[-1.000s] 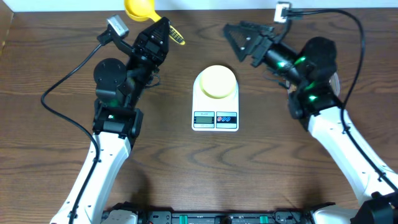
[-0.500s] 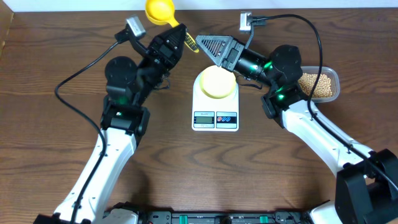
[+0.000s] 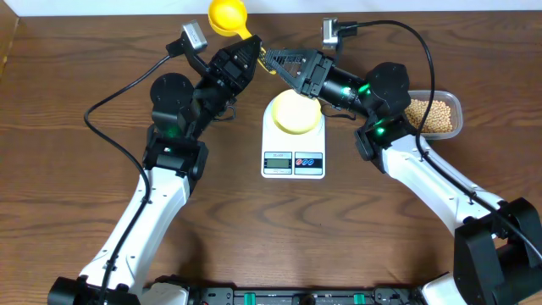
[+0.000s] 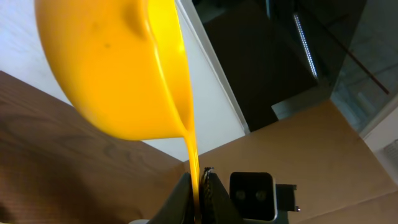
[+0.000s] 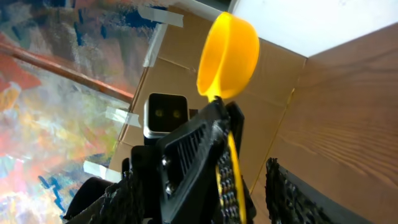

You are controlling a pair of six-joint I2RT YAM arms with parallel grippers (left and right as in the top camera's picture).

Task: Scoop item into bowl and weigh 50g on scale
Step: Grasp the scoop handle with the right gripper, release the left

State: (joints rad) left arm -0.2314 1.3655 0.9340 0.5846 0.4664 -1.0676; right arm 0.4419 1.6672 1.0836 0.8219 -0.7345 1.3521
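Sitting nearest on the dark wood table (image 3: 85, 212): the white scale (image 3: 293, 161), with its display and buttons on the front edge toward me. Digits too small to read. On its platform stands the small cream bowl (image 3: 296, 112), upright. Its inside shows plain pale yellow.

Off to the right, about level with the bowl and well apart from the scale: a clear tub (image 3: 460, 114), partly hidden behind the right arm. It holds the beans (image 3: 432, 117), a tan heap filling the part I can see.

Just behind the bowl the two arms meet. The left gripper (image 3: 247, 52) is clamped on the handle of the yellow scoop (image 3: 227, 14). Its wrist view shows the thin handle pinched edge-on between the two dark fingers (image 4: 217, 199). The right gripper (image 3: 282, 61) points at the tail end of the handle, jaws spread wide. In its own wrist view the fingers (image 5: 287, 193) stand on either side of the left gripper and the handle; contact cannot be told.

Farthest: the scoop's cup, held up off the table near the back edge. Its open side faces up, and from overhead the inside is plain yellow.
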